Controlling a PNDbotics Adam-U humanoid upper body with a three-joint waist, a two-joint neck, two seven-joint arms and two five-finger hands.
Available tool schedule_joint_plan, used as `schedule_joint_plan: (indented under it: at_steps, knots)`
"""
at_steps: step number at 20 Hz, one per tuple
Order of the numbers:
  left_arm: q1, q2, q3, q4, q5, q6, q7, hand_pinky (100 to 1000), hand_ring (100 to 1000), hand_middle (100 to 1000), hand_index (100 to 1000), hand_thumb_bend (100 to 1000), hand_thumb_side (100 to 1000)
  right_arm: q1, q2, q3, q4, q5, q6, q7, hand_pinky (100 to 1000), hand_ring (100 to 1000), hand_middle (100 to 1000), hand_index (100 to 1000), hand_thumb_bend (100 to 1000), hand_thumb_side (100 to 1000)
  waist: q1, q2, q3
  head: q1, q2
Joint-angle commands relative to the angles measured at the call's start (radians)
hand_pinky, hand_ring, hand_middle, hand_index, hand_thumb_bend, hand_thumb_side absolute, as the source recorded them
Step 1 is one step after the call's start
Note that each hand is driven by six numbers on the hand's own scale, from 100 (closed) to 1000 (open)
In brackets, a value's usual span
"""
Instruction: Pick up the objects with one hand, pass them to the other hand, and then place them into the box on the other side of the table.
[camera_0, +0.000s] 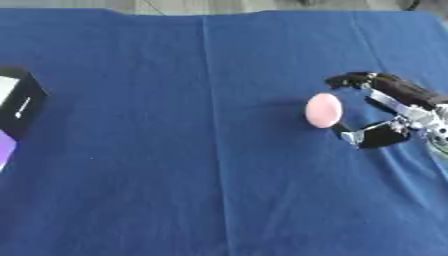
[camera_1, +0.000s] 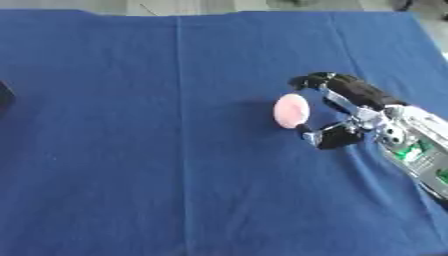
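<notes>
A pink oval object (camera_0: 323, 110) lies on the blue tablecloth at the right of the middle. My right hand (camera_1: 372, 117) comes in from the right edge and is open. Its black fingers (camera_0: 376, 82) reach out just behind the pink object, and its thumb (camera_0: 372, 136) points at the object's near side. The object sits at the mouth of that gap, and I cannot tell whether anything touches it. A black box (camera_0: 17, 102) with white and purple showing inside stands at the left edge. My left hand shows in neither view.
The blue cloth (camera_0: 201, 165) covers the whole table, with a crease running down left of the middle. The table's far edge runs along the top of both views.
</notes>
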Motion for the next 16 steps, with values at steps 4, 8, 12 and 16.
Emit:
schedule_joint_plan:
  at_steps: [4, 8, 12, 16]
  knots:
    - [-0.012, 0.005, 0.001, -0.018, -0.009, -0.01, -0.001, 841, 681, 778, 864, 162, 903, 0.008, -0.009, -0.012, -0.01, 0.026, 0.038, -0.031, 913, 898, 808, 932, 210, 100, 0.001, -0.003, 0.015, -0.018, -0.033]
    - [-0.019, 0.003, 0.0, -0.018, -0.016, -0.019, -0.003, 840, 680, 776, 863, 160, 901, 0.014, -0.006, -0.018, -0.01, 0.037, 0.069, -0.062, 911, 888, 787, 907, 128, 100, 0.0, 0.01, 0.032, -0.03, -0.044]
    - [-0.013, -0.001, 0.001, -0.018, -0.022, -0.02, -0.001, 840, 678, 774, 862, 157, 903, 0.017, -0.001, -0.016, -0.01, 0.033, 0.087, -0.08, 906, 872, 715, 837, 100, 100, 0.0, 0.017, 0.035, -0.031, -0.04]
    - [-0.01, -0.001, 0.001, -0.018, -0.021, -0.014, 0.004, 840, 676, 772, 860, 154, 899, 0.011, -0.004, -0.013, -0.01, -0.017, 0.087, -0.098, 894, 822, 602, 735, 100, 100, 0.003, 0.011, 0.028, -0.024, -0.026]
